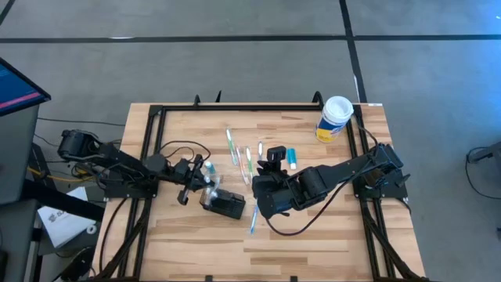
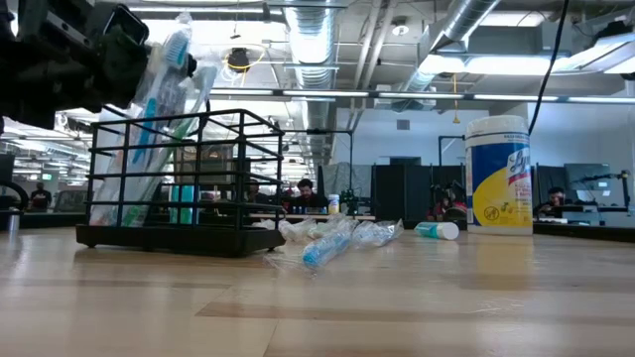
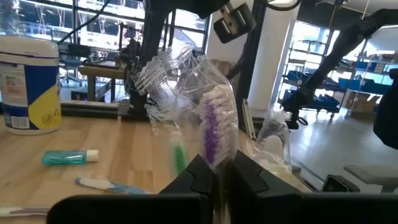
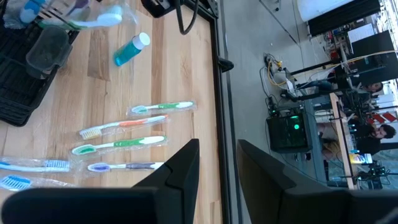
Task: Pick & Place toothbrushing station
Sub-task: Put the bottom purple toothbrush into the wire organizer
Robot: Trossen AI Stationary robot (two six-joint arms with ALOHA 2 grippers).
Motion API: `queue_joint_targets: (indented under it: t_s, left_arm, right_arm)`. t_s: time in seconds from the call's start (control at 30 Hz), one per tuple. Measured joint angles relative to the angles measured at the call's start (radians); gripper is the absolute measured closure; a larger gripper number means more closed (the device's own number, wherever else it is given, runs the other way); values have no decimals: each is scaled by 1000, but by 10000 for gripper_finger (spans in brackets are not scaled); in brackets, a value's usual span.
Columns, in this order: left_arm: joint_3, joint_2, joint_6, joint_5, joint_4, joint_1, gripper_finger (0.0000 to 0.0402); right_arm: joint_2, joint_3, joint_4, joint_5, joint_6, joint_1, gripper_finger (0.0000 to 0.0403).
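The toothbrushing station (image 1: 225,204) is a black wire holder standing on its base left of the table's middle; in the low view (image 2: 179,183) wrapped toothbrushes lean inside it. My left gripper (image 1: 203,185) is beside its top, coming from the table's left, and is shut on a clear-wrapped toothbrush (image 3: 208,106) with purple bristles. My right gripper (image 1: 264,192) is open and empty just right of the station; in its wrist view (image 4: 217,149) it stands over several loose wrapped toothbrushes (image 4: 118,146). My left gripper (image 3: 217,171) pinches the wrapped toothbrush between its two fingers on the clear wrapper just below the purple bristles (image 3: 211,152). The fingers come about level from the table's left. In the low view the pack (image 2: 164,89) slants down from the gripper into the station.
Several wrapped toothbrushes (image 1: 243,153) and a teal toothpaste tube (image 1: 291,159) lie on the table beyond the station. A white-lidded yellow-and-white canister (image 1: 335,117) stands at the far right corner. A black frame (image 1: 153,117) edges the table. People sit in the room behind.
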Motion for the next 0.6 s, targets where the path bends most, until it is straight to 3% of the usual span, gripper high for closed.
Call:
queue_joint_targets:
  t_s: [0.6]
  left_arm:
    - [0, 17, -5, 0, 4, 0, 336]
  right_arm:
    - [0, 0, -6, 0, 0, 0, 305]
